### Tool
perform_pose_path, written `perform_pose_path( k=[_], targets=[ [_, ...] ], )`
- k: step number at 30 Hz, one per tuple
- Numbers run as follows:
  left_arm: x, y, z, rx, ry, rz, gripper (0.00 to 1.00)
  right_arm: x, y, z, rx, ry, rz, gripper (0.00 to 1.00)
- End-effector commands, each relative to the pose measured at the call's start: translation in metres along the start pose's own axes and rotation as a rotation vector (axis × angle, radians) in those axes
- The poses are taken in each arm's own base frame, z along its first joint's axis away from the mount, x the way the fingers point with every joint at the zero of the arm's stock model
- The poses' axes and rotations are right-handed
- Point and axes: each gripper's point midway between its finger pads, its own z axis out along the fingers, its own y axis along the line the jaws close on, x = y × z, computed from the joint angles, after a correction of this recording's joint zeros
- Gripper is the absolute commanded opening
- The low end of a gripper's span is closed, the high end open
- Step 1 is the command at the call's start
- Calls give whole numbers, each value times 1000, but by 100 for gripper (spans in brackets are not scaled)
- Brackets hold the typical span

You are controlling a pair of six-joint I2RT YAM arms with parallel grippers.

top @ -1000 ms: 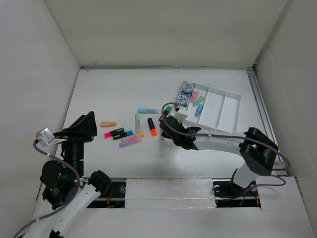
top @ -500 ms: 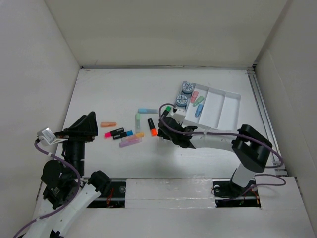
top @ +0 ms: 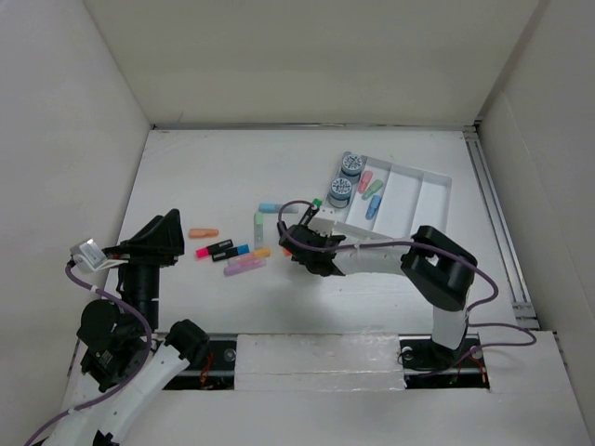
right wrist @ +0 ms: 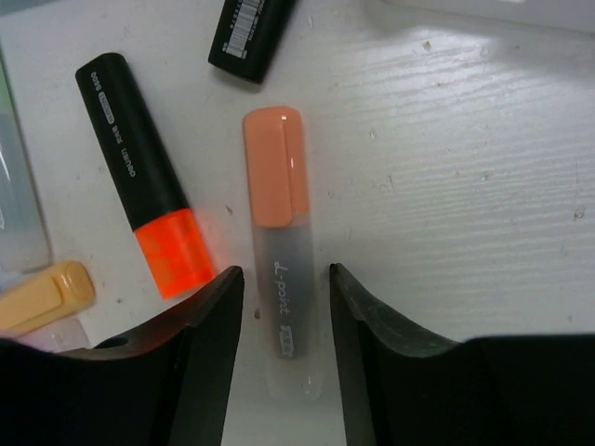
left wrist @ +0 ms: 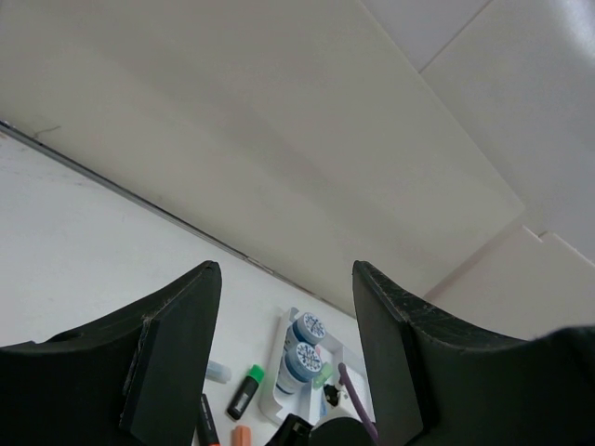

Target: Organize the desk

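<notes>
While the right gripper (right wrist: pixel 284 279) stands with jaws open astride a translucent pen with a peach cap (right wrist: pixel 275 181), the left gripper (left wrist: pixel 284 307) gapes wide and empty. Two round blue tins (top: pixel 350 164) and three pastel markers (top: pixel 372 191) lie in the white compartmented tray (top: pixel 432 200); several loose markers (top: pixel 244 267) are left on the matte white desk (top: pixel 204 167), boxed by white walls (top: pixel 307 56).

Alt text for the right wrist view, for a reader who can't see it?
The right gripper, open, straddles a peach-capped clear highlighter lying on the white desk, with its fingers not touching it. A black highlighter with an orange end lies just left of it in the picture.
</notes>
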Motion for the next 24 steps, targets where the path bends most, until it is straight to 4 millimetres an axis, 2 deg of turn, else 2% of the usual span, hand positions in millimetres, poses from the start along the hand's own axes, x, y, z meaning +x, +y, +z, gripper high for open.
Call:
perform_pose_path(
  k=[1, 4, 8, 10, 11, 12, 13, 14, 15, 16, 17, 19, 20, 21, 22, 23, 24],
  targets=[
    [-8, -7, 1, 29, -28, -11, 55, 1, -8, 4, 77, -17, -36, 48],
    [-8, -7, 1, 28, -30, -12, 55, 0, -17, 5, 113, -29, -61, 38],
    [-12, -5, 0, 18, -44, -14, 55, -2, -19, 1, 109, -33, -41, 17],
    [-13, -4, -1, 21, -49, -16, 55, -12, -8, -9, 49, -45, 6, 15],
    [-12, -5, 0, 21, -46, -15, 55, -9, -12, -13, 31, -34, 14, 15],
    [-12, -5, 0, 22, -45, -15, 55, -18, -3, -19, -14, -51, 49, 15],
    [-10, -5, 0, 23, -41, -12, 55, -35, 5, -36, -70, -75, 93, 14],
    [-10, -6, 1, 25, -38, -12, 55, -52, 4, -50, -124, -111, 152, 14],
    [-10, -6, 1, 25, -38, -12, 55, -52, 4, -50, -124, -111, 153, 14],
    [-11, -6, 0, 26, -39, -13, 55, -74, 6, -69, -173, -142, 206, 14],
    [-10, -6, 0, 27, -38, -15, 55, -91, -4, -70, -177, -162, 249, 14],
    [-10, -6, 0, 27, -37, -14, 55, -111, -30, -70, -163, -194, 313, 14],
    [-10, -6, 0, 27, -38, -15, 55, -145, -62, -71, -166, -233, 401, 14],
    [-10, -6, 0, 27, -38, -15, 55, -145, -62, -71, -166, -233, 402, 14],
    [-10, -7, 0, 29, -38, -15, 55, -162, -68, -78, -207, -255, 448, 15],
    [-11, -7, 0, 31, -38, -15, 55, -178, -95, -68, -162, -281, 496, 16],
    [-10, -7, 0, 29, -36, -14, 55, -183, -108, -64, -143, -287, 521, 16]
  ],
)
